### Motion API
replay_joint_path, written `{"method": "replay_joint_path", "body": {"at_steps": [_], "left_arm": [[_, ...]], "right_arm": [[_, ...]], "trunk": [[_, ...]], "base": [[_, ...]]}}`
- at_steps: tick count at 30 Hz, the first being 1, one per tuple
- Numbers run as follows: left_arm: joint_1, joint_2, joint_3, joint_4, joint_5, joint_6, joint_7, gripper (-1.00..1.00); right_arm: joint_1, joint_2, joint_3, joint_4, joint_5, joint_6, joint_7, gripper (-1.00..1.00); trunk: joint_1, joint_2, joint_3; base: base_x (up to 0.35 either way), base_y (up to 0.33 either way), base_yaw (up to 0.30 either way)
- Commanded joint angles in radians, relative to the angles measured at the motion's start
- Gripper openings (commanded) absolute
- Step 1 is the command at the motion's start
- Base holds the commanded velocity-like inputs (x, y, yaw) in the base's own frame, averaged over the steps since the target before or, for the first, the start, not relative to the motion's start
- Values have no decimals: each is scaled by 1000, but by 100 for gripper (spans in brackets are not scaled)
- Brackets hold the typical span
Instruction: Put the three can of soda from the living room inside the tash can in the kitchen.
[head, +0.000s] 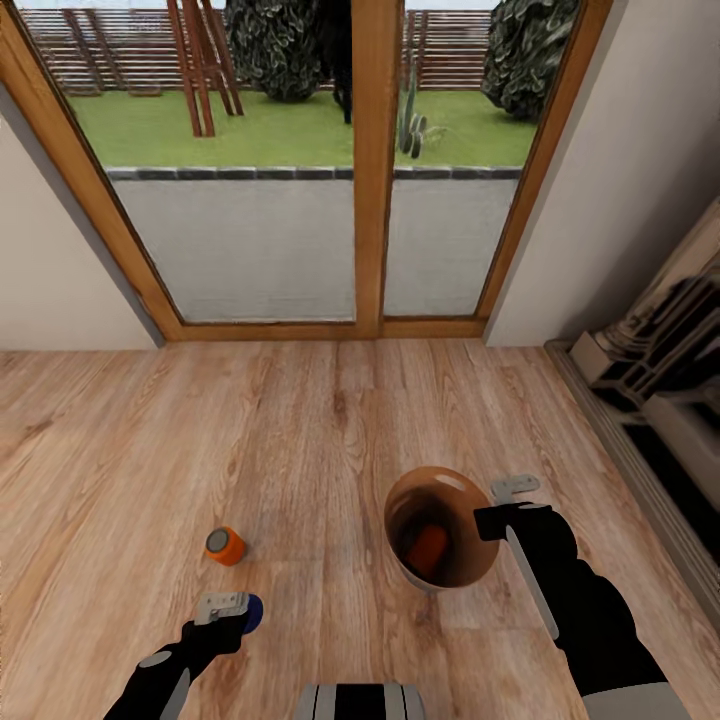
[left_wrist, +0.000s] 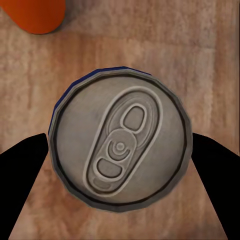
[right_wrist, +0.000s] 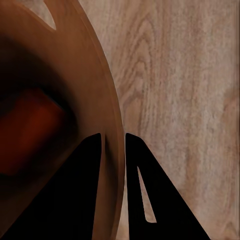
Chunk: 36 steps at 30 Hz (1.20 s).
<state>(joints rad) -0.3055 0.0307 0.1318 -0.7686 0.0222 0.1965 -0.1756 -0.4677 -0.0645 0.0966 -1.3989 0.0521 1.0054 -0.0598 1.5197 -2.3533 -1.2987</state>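
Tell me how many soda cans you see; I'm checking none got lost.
3: an orange can lying on the floor, a blue can between the left pincer's fingers, and an orange can inside the bin.

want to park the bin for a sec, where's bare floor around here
Bare planks run from the glass doors down to the bin, and left of the orange can. Crowded: the blue can under the left gripper, and the shelving along the right wall.

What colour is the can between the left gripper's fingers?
Dark blue with a silvery top: the blue can shows best in the left wrist view.
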Motion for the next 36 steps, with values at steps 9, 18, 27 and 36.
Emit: {"method": "replay_joint_path", "body": {"at_steps": [9, 18, 27, 36], "left_arm": [[0, 0, 0, 0, 0, 0, 1, -100], [0, 0, 0, 0, 0, 0, 1, -100], [0, 0, 0, 0, 0, 0, 1, -100], [0, 0, 0, 0, 0, 0, 1, -100]], "right_arm": [[0, 0, 0, 0, -12, 0, 5, -100], [0, 0, 0, 0, -12, 0, 5, -100], [0, 0, 0, 0, -12, 0, 5, -100], [0, 0, 0, 0, -12, 0, 5, -100]], "trunk": [[-35, 63, 29], [-69, 126, 69], [-104, 189, 112], [-138, 252, 154]], "base": [[0, 0, 0], [0, 0, 0], [0, 0, 0], [0, 0, 0]]}}
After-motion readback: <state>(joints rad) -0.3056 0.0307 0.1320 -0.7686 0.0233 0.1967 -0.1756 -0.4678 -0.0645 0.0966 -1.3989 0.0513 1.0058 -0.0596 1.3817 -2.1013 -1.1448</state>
